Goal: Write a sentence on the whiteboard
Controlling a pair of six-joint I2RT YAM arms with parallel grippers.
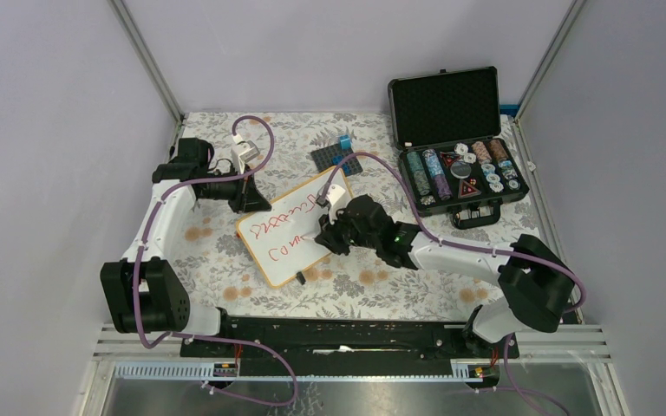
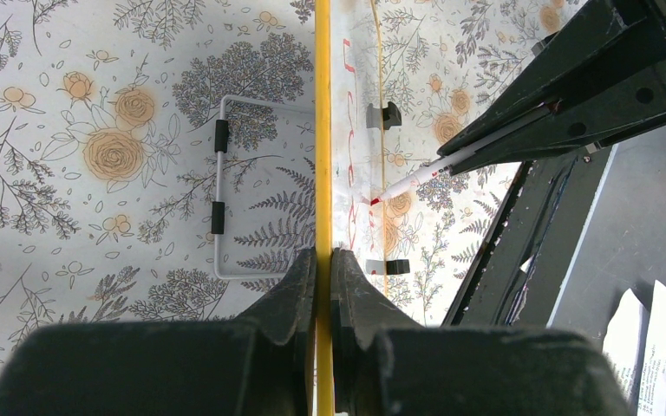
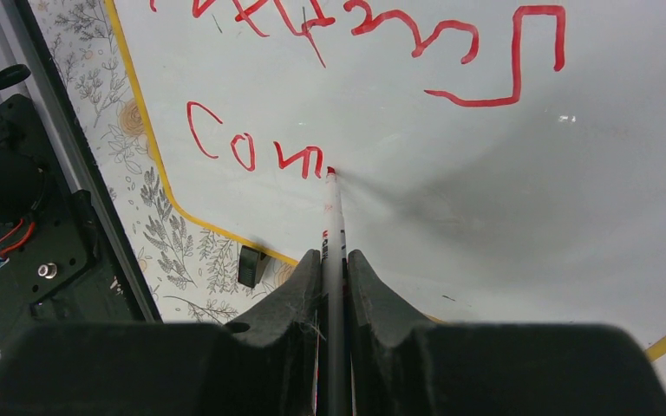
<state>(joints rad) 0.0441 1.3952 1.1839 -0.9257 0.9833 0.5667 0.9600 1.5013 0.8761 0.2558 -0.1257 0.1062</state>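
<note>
As left pincer (image 2: 323,256) grips whiteboard (image 3: 529,217), marker (image 3: 336,217) touches it

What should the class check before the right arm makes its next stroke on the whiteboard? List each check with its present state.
1. The left gripper is clamped on the whiteboard frame: ok.
2. The right gripper is shut on the marker: ok.
3. Marker tip touches the board at the end of the lower line: ok.
4. Bare board to the right of the tip for more letters: ok.
5. The sentence is complete: not ok, the lower line stops mid-word.
6. Ink left in the marker: cannot tell.
</note>
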